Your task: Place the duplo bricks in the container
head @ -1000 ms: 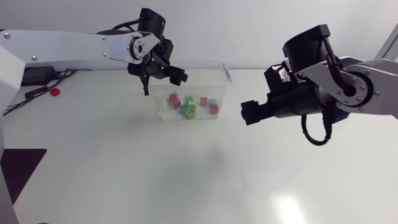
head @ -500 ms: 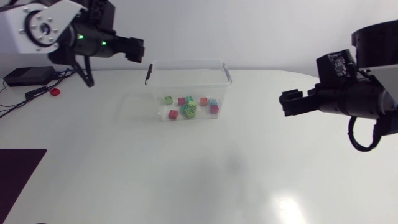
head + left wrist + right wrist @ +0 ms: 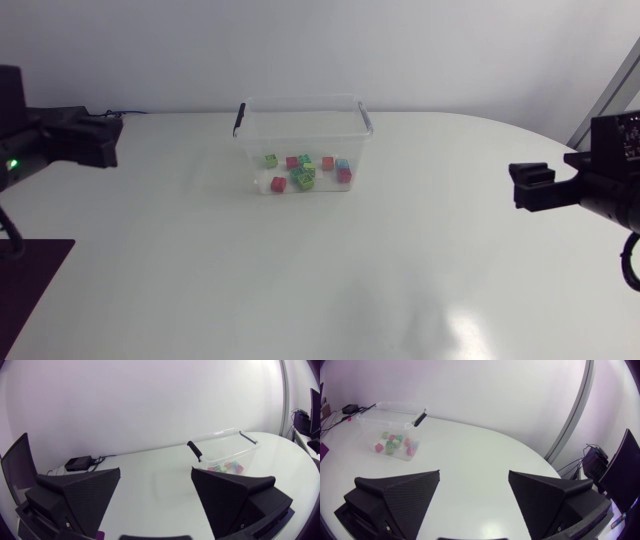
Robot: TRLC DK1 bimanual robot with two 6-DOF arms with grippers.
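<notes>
Toward the far edge of the table (image 3: 300, 290), near its middle, stands the clear container (image 3: 300, 101) with black handles. The bricks (image 3: 305, 172), red, green, pink and blue, lie loose on its floor. A small red piece like a brick shows on the bare table, by the black cable left of the container. The left gripper (image 3: 156, 474) hangs by the left edge and the right gripper (image 3: 474, 475) by the right edge, both well apart from the container. Each has its fingers spread wide with nothing between them. By this, the placing looks finished but for that red piece. The next move calls for little: a check whether the red piece outside the container belongs in it, with both arms held clear.
</notes>
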